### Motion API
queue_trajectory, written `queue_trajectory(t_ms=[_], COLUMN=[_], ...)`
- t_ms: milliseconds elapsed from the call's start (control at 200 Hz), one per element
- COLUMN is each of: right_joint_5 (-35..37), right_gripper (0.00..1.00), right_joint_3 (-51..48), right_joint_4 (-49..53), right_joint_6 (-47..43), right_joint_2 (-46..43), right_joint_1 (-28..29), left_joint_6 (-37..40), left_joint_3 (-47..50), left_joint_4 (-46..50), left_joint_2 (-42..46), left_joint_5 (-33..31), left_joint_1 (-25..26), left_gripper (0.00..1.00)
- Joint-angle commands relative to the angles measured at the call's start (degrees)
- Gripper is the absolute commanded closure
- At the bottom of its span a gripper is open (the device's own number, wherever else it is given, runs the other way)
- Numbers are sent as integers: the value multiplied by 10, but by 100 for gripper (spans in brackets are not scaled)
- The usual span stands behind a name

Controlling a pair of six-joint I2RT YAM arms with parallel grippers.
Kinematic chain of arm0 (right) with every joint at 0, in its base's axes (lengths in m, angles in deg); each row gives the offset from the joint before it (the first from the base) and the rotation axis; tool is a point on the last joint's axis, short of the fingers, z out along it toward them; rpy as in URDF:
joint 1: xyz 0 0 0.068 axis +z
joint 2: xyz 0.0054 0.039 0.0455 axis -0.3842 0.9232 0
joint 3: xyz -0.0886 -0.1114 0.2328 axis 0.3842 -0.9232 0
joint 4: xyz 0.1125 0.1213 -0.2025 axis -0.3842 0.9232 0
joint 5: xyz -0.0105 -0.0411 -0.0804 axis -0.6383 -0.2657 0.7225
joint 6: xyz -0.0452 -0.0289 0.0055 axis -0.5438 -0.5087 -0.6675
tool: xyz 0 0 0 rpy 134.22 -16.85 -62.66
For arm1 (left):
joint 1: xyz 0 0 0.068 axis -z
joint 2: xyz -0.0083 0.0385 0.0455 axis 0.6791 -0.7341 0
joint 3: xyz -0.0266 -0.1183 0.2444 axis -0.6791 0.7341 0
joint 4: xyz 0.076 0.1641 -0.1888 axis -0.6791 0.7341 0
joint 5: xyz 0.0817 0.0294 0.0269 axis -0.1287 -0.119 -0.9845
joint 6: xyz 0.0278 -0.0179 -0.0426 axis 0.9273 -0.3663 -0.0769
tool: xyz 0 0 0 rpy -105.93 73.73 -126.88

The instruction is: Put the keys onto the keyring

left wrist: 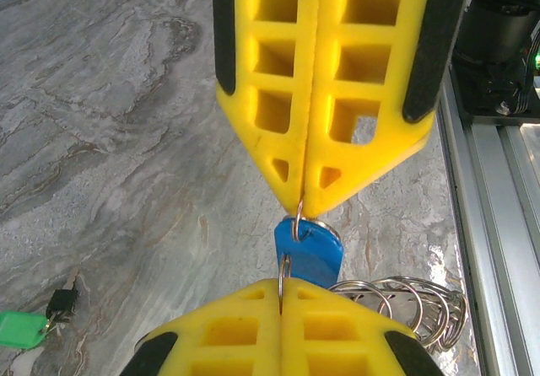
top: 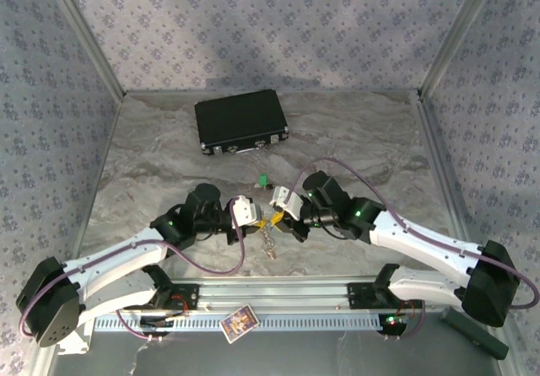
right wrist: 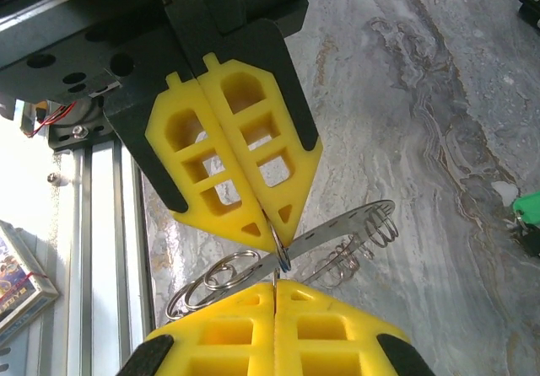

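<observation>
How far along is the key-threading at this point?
Done: nothing clearly finished. In hand: the left gripper is shut on a small loop of the keyring and the right gripper on the blue key's own small ring, with the blue key hanging from that ring; whether it is fully threaded I cannot tell. Left: the green key lies on the table, apart.
</observation>
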Motion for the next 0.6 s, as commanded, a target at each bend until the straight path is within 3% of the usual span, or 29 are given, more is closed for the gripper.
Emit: queue_trajectory(t_ms=[0,230,595], right_joint_5=[-13,-6,99], right_gripper=[100,100,100], right_joint_3=[21,25,36], right_joint_4=[-13,-16,-10], right_joint_6=[-6,-13,11], right_joint_2=[8,17,31], right_joint_1=[5,8,20], left_joint_6=[11,8,5], left_joint_3=[-21,-25,-27], left_joint_4=[-11,-9,-2], left_joint_2=[-2,-8,-3], left_joint_5=[19,20,23], left_joint_1=[5,4,5], left_gripper=[100,100,100])
